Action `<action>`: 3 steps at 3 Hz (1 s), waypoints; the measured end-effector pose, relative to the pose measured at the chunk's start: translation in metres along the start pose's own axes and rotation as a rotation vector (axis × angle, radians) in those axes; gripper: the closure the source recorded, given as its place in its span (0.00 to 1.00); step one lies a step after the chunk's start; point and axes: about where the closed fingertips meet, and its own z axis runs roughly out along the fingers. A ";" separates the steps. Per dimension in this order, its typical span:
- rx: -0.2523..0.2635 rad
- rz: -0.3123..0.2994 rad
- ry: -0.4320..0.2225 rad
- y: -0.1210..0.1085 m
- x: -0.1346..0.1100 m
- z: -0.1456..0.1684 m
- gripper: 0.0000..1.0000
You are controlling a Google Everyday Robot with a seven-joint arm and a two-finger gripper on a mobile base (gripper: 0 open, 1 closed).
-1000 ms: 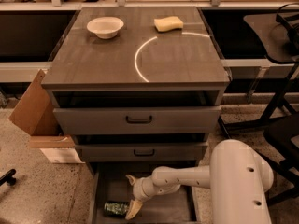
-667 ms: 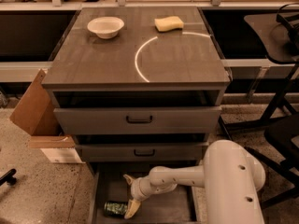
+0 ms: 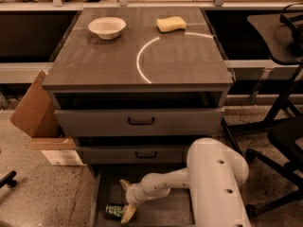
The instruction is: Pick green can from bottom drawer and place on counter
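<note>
Camera view.
- Bottom drawer (image 3: 163,214): pulled open at the near edge, so that it can be reached from above.
- Green can (image 3: 113,210): laid on its side, near left of the drawer floor.
- Gripper (image 3: 126,200): lowered into the drawer just right of the can. Its fingers are spread apart with nothing clamped, judged ready for straddling the can.
- Counter (image 3: 180,65): the destination, farther back. A bowl (image 3: 107,27) and a yellow sponge (image 3: 171,23) are set along its far edge.

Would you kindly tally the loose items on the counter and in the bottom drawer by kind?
bowl: 1
sponge: 1
green can: 1
Total: 3
The end effector is in the bottom drawer, open beside the green can.
</note>
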 end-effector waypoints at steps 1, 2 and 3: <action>0.016 -0.003 0.006 0.001 0.003 0.019 0.00; 0.026 -0.007 0.011 0.003 0.006 0.036 0.00; 0.028 -0.008 0.024 0.005 0.010 0.051 0.00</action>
